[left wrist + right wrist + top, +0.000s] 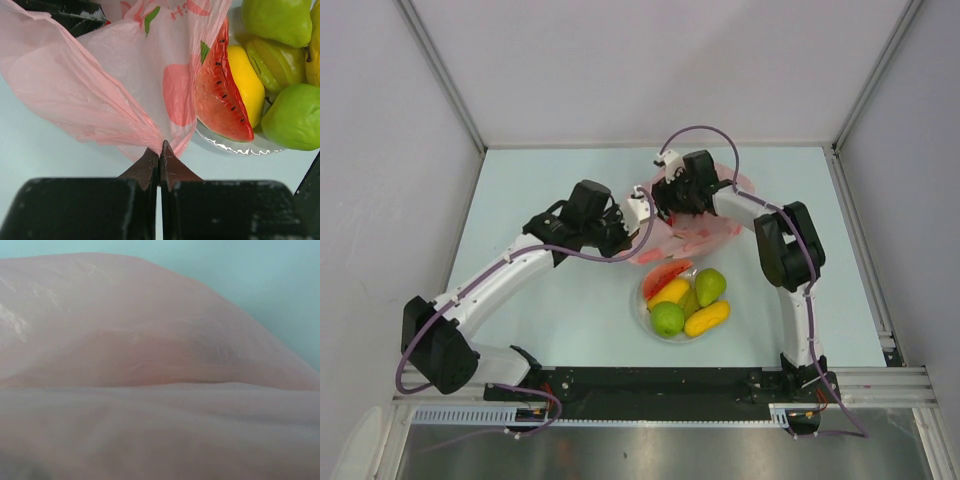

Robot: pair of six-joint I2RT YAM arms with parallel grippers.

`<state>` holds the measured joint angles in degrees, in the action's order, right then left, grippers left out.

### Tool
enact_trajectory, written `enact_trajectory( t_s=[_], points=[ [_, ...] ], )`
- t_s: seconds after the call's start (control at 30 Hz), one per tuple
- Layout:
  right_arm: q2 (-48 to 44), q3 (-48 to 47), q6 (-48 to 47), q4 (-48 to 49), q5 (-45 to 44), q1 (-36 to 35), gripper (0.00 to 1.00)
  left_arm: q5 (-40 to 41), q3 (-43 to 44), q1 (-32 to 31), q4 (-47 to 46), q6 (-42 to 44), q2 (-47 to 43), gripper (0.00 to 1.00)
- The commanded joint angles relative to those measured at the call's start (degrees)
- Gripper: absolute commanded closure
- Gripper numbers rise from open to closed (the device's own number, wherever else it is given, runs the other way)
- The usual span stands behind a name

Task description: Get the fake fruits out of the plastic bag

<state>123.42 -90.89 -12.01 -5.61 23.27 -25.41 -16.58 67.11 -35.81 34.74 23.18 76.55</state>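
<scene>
The plastic bag (712,230) lies on the table (560,300) past the middle, toward the far edge. Its near side touches the far rim of the plate (235,148). The left wrist view shows the pink film hanging beside the watermelon slice (220,102).

The left gripper (160,156) is clenched on a gathered fold at the bag's left end, and the film fans out tight from that pinch. The right gripper (682,212) reaches down into or onto the bag from the far right side. Its own camera shows only blurred pink film (150,365) pressed close with no fingers in sight, so I cannot tell whether its jaws are apart or closed.

Most of the fruits (685,300) sit on the plate just toward the near edge from the bag. They include the watermelon slice, a yellow lemon (245,82), a green apple (668,318), an orange-yellow oblong one (707,318) and other green pieces. A red patch shows through the film beneath the right gripper. It may be a small piece left inside or only the print on the bag.

The bag's long axis runs from the left pinch toward the far right corner. Anything left inside lies straight below the right jaws, so the right arm is the nearer one for a pick, with the left holding the bag up.
</scene>
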Motion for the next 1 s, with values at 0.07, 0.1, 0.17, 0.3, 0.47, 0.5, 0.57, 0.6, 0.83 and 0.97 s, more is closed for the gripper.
enact_trajectory(
  t_s=[0.07,0.1,0.17,0.3,0.47,0.5,0.57,0.6,0.83,0.97],
  points=[
    [3.2,-3.8,0.3,-0.5,-1.2,-2.4,0.14,-0.5,2.0,0.3,-2.7,0.4,0.6,1.0],
    [4.0,-3.9,-0.2,-0.5,-2.2,-2.7,0.15,-0.5,2.1,0.3,-2.7,0.4,0.7,1.0],
    [4.7,-4.5,-1.1,-0.6,-4.2,-2.8,0.23,0.0,2.1,0.3,-2.8,0.3,0.7,1.0],
    [3.4,-5.3,-1.8,-0.5,-1.7,-1.7,0.4,0.6,2.1,0.3,-3.3,0.5,0.9,1.0],
    [-3.2,-5.4,-2.0,-1.4,2.1,-0.6,0.52,1.7,2.5,0.5,-4.7,-0.5,1.6,1.0],
    [-4.0,-5.6,-2.1,-2.9,2.7,-0.4,0.52,2.2,2.5,0.7,-4.9,-0.9,2.0,1.0],
    [-6.3,-5.9,-3.5,-5.0,3.9,-0.3,0.55,3.7,2.8,1.7,-6.2,-2.4,2.4,1.0],
    [-7.2,-5.5,-4.0,-6.6,4.7,-0.2,0.55,4.0,2.8,2.1,-6.5,-3.0,2.5,1.0],
    [-13.8,-2.5,-8.5,-12.3,4.9,0.4,0.56,5.7,4.9,4.6,-9.7,-6.8,3.5,1.0],
    [-19.0,0.9,-13.0,-16.2,11.3,1.9,0.56,5.2,4.8,4.8,-10.2,-7.4,3.7,0.99]
  ],
)
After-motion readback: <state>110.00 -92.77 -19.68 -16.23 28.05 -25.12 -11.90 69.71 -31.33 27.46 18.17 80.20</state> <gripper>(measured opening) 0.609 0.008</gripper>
